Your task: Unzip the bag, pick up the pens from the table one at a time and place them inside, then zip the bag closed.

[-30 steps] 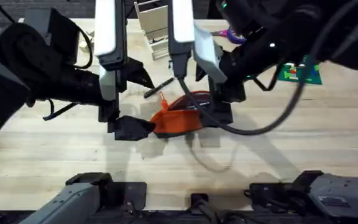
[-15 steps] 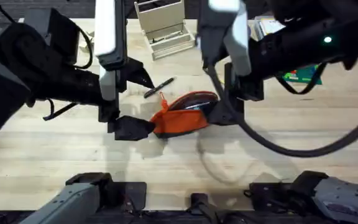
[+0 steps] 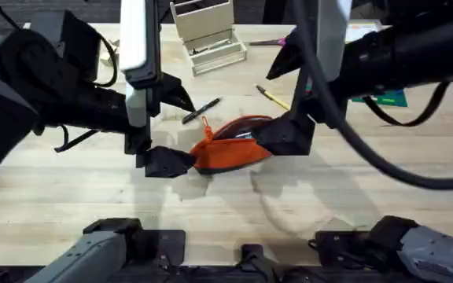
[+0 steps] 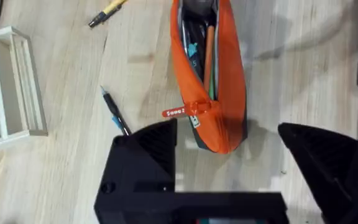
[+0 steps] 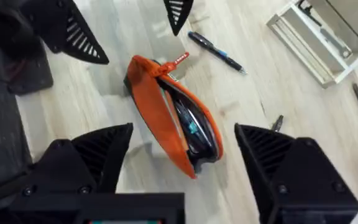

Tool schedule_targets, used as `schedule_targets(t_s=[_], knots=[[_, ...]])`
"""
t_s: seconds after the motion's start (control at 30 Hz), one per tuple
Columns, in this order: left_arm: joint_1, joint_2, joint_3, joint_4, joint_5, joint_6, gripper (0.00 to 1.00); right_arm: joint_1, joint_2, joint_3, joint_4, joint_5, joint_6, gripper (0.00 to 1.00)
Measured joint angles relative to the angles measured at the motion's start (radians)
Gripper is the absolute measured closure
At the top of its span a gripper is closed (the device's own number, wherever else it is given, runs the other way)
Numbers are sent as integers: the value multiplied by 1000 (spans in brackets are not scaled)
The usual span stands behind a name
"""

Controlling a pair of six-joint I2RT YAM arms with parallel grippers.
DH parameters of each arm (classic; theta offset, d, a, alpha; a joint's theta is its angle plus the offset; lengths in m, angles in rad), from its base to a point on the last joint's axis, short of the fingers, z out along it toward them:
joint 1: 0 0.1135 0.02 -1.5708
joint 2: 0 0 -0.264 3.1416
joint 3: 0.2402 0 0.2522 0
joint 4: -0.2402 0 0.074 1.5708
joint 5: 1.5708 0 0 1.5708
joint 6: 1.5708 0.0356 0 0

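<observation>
1. We see the table (image 3: 384,181) as wide bare planks on the near side of the bag (image 3: 230,149), with more bare wood out to the right; the far edge carries a pale open-frame holder (image 3: 208,35), purple-handled scissors (image 3: 281,42) and a green item (image 3: 388,98) partly behind the right arm.
2. The bag lies near the middle of the table, between the two grippers, an orange pouch with a dark underside, its zipper open along most of the top and an orange pull tab (image 4: 182,112) sticking out at the closed end.
3. Inside the open bag we make out dark contents, a bit of teal and an orange-brown stick; what they are we cannot tell.
4. The black pen (image 3: 201,110) lies on the wood just behind the bag, and the yellow pen (image 3: 274,97) lies farther right, clear of it.
5. The left gripper (image 4: 229,162) hovers above the table near the bag's closed end, jaws spread wide, gripping nothing.
6. The right gripper (image 5: 185,155) hangs above the bag's open end, jaws wide apart and empty.
7. The frame holder has a few small dark items in it.
</observation>
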Motion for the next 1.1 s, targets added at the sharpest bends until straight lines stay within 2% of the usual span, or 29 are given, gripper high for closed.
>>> schedule_targets(t_s=[0.17,0.23,0.43,0.77,0.97,1.1], knots=[[0,0,0,3,-5,-3,7,0,-12,0,3,0,49,4],[0,0,0,27,-16,-27,7,0,-15,0,3,0,57,4],[0,0,11,106,-64,-196,10,0,-23,0,3,0,70,3],[0,10,134,120,-251,-467,9,0,-24,0,5,0,81,3],[0,89,175,120,-308,-566,10,0,-52,0,31,0,114,3],[0,156,190,126,-321,-598,8,0,-108,0,30,0,127,3]])
